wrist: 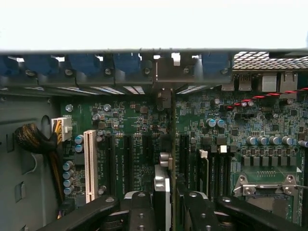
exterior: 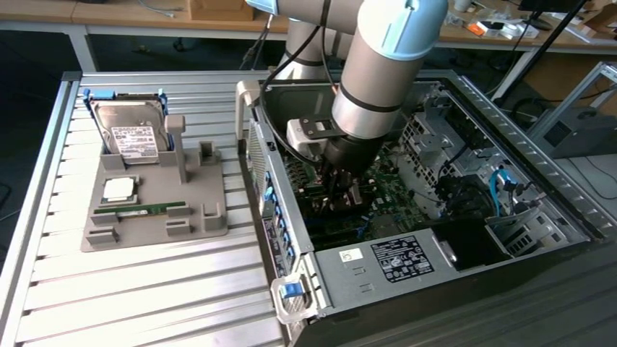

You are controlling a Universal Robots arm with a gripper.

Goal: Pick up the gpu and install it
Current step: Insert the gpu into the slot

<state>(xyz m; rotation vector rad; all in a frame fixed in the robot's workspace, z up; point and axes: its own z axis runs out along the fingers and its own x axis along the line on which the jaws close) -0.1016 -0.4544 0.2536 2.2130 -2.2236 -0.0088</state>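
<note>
Gripper clamped on one gpu edge-on over motherboard, one white slot.

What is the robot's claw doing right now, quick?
Gripper: closed on the gpu, holding it edge-on above the green motherboard inside the computer case.

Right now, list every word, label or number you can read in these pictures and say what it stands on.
No text reads clearly enough to quote.
Hard drive label: printed lines, too small to read.
Power supply labels: white sticker and black sticker, print too small to read.
Motherboard: white lettering beside the slots, blurred.
</note>
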